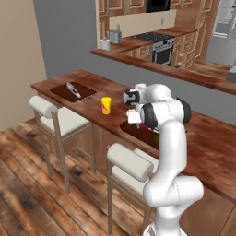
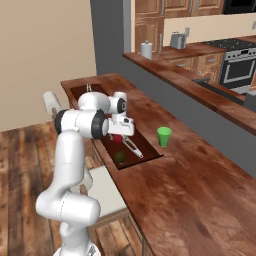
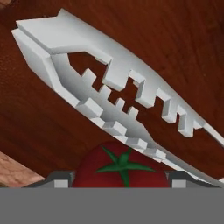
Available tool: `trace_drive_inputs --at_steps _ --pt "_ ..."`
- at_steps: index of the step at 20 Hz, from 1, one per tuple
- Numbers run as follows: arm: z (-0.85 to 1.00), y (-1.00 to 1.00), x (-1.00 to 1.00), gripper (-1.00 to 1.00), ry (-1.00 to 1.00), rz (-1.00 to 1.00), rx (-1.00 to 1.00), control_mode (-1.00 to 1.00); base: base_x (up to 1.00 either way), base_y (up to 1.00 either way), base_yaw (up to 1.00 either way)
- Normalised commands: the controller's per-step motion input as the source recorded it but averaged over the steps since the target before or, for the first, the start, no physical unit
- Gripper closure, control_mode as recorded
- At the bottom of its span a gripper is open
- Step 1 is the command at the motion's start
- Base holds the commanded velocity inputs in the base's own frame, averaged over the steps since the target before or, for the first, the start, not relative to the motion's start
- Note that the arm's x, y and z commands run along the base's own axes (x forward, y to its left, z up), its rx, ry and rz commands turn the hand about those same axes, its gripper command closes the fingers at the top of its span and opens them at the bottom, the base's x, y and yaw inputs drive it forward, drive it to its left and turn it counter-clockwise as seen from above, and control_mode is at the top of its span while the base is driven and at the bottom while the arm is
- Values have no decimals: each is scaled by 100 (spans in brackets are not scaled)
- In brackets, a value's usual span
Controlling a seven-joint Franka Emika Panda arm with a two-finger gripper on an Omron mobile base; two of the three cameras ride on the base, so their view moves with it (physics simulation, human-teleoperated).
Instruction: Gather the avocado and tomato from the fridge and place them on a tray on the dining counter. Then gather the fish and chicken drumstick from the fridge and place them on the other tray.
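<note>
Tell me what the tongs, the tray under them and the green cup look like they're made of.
Tongs: pale grey, matte, toothed blades; probably metal, possibly plastic, since there is no shine. Tray: dark reddish-brown with grain streaks in the hand view, so seemingly wood, darker than the dining counter. Green cup: flat uniform colour, no gloss or see-through; likely plastic, though the render leaves it open.

tomato (image 3: 121, 168) on tray (image 2: 150, 145) beside tongs (image 3: 109, 96), avocado (image 2: 119, 158) nearby

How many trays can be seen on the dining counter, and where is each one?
2. One tray lies near the far end of the dining counter, holding a fish. The other tray lies under the end effector, holding a tomato, an avocado and tongs.
</note>
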Motion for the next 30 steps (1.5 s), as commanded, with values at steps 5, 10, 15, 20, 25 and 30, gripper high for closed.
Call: trace_drive_inputs --at_steps 5,10,15,20,25,30 --pt "0 -1 0 -100 0 0 0 -100 0 0 0" --pt "0 0 0 -100 0 0 0 -100 0 0 0" --pt "6 -2 -9 -100 -1 0 0 -100 0 0 0" --pt "92 -1 -58 -100 -3 0 2 -100 0 0 0" --pt "100 0 -70 -100 -9 0 0 -100 0 0 0" --pt "66 0 -100 -100 -44 1 1 -100 0 0 0"
